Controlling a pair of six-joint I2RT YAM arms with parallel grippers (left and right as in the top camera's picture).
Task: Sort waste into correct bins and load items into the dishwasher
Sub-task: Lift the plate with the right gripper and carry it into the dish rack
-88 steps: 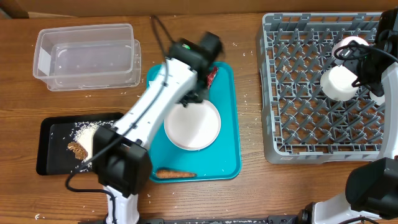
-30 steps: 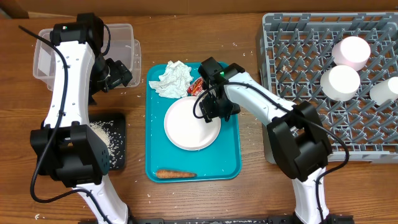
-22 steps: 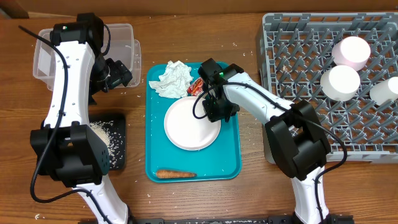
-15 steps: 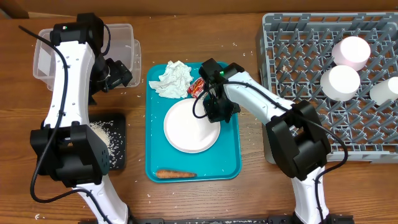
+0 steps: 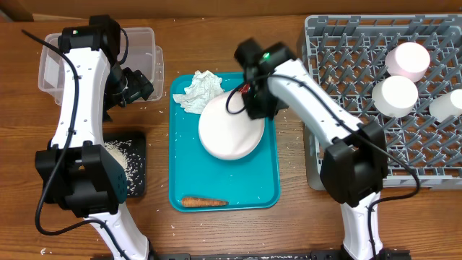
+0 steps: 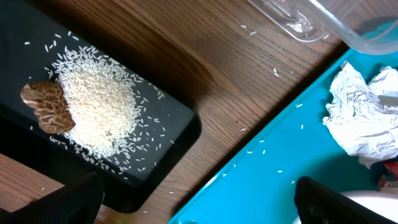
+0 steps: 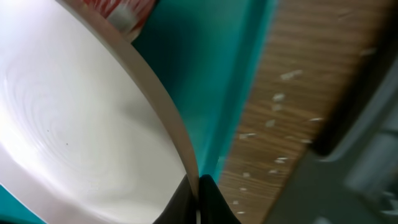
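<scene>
Describer: Since half a second ago, the right arm has swung toward the far side of the table, and the plate [image 5: 227,133] has gone with it, up toward the far right corner of the teal tray [image 5: 216,184].

Listener: What does the plate look like?

Describer: It is large, round and pale pink-white, with a smooth surface. From overhead it looks bigger than before and appears raised off the tray. It hides most of the red wrapper [image 7: 124,9], which shows only at the top of the right wrist view.

Listener: How is it held?

Describer: The right gripper [image 5: 253,107] is clamped on the plate's thin rim at its far right edge. In the wrist view the two dark fingertips [image 7: 208,199] pinch the rim between them.

Listener: And the other arm?

Describer: The left gripper [image 5: 141,87] hangs with its jaws spread wide and nothing between them, just beside the clear tub [image 5: 144,43].

Listener: What else is there?

Describer: A crumpled white napkin [image 5: 198,90] lies at the tray's far left, and an orange carrot [image 5: 204,203] lies along its near edge. The black tray [image 5: 137,184] holds a heap of white rice [image 6: 99,109] with a brown lump [image 6: 46,107] touching it. At the right, the grey dish rack [image 5: 346,130] holds two white bowls [image 5: 395,95] [image 5: 408,60] and a white cup [image 5: 447,105].
</scene>
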